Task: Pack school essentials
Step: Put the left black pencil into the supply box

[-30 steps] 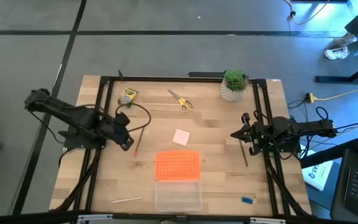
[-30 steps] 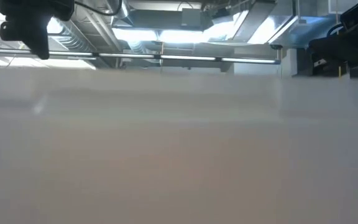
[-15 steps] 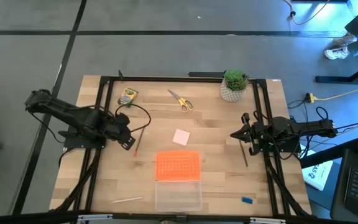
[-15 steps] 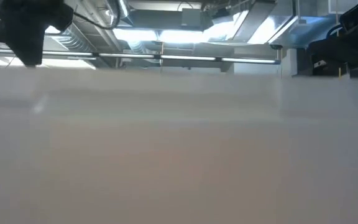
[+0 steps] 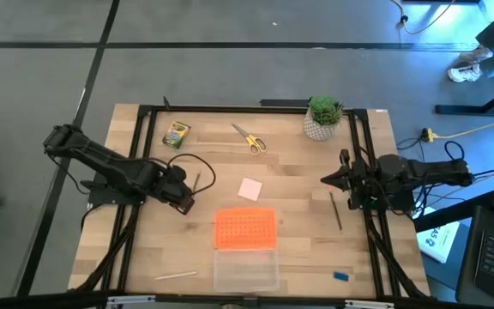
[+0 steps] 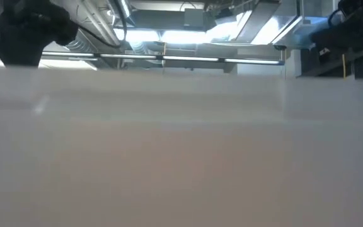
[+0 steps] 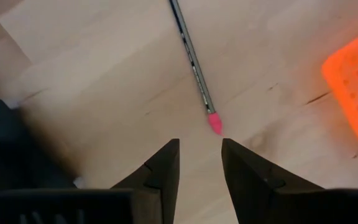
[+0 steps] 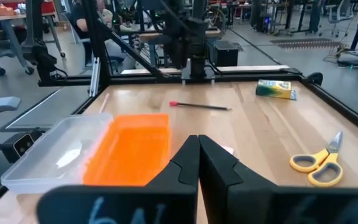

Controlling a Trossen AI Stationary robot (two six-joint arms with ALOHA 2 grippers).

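My left gripper (image 7: 197, 152) is open and points down at the table, just short of the pink eraser end (image 7: 215, 123) of a thin dark pencil (image 5: 197, 180); it touches nothing. My right gripper (image 8: 197, 142) is shut and held above the table's right side (image 5: 333, 182), beside a thin dark pen (image 5: 336, 211) that lies flat. Flat on the table lie the crayon box (image 5: 177, 133), yellow-handled scissors (image 5: 250, 139), pink pad (image 5: 250, 189), a pale pencil (image 5: 176, 275) and the blue piece (image 5: 341, 276).
An orange lid (image 5: 245, 229) lies joined to a clear case (image 5: 245, 270) at the table's near middle. A potted plant (image 5: 322, 118) stands at the far right. Black frame rails (image 5: 141, 154) run along the table's sides. Something pale and blurred fills most of the low view.
My left gripper has moved down and a little toward the right and near edges, ending over the pencil's eraser end. My right gripper has risen slightly. Nothing on the table has moved.
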